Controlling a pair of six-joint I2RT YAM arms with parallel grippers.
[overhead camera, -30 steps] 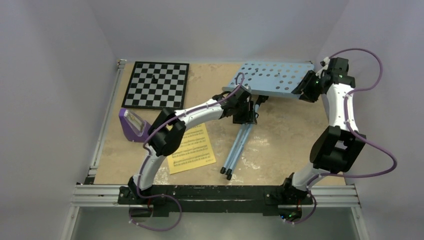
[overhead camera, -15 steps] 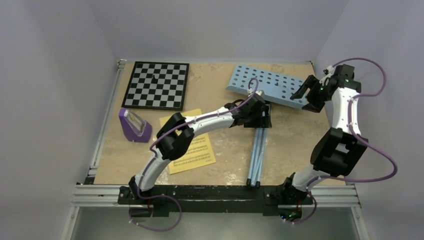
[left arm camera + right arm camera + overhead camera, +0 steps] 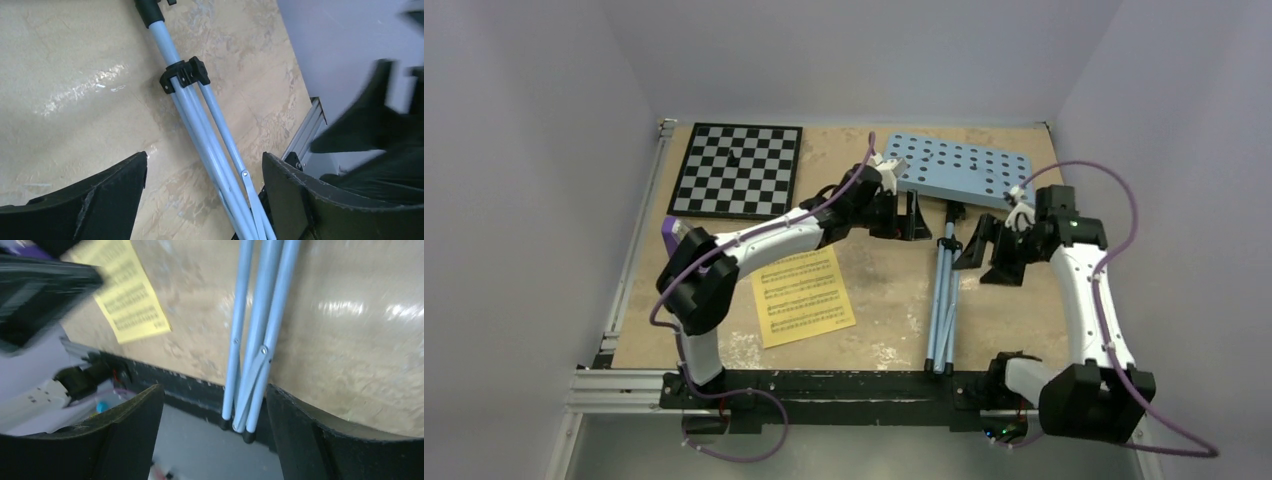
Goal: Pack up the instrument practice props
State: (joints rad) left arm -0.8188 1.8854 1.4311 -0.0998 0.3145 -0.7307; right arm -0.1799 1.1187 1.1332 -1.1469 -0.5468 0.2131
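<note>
Left wrist view, left gripper point(image 3: 204, 161): is hovering with its jaws wide apart, clasping nothing. The folded legs point(image 3: 200, 125) of the music stand point(image 3: 942, 290) are showing in the gap, lying on the table point(image 3: 75, 75) below.
Right wrist view, right gripper point(image 3: 214, 390): is likewise gaping and holding nothing. The same bundled legs are running down between its fingers toward the table's near edge.
Grippers from above: the left one is pointing right, just left of the stand's pole. The right one is sitting just right of it, so the pole is lying between them.
Music stand: is lying flat, its legs reaching toward the near edge and its hole-dotted tray point(image 3: 959, 170) resting at the far end.
Collar point(image 3: 185, 77): is sitting black on the pole where the legs are meeting.
Sheet of music point(image 3: 804, 297): is lying flat, left of the legs and apart from them.
Metronome point(image 3: 668, 233): is sitting near the left edge, mostly hidden behind the left arm.
Checkerboard point(image 3: 737, 170): is lying at the far left.
</note>
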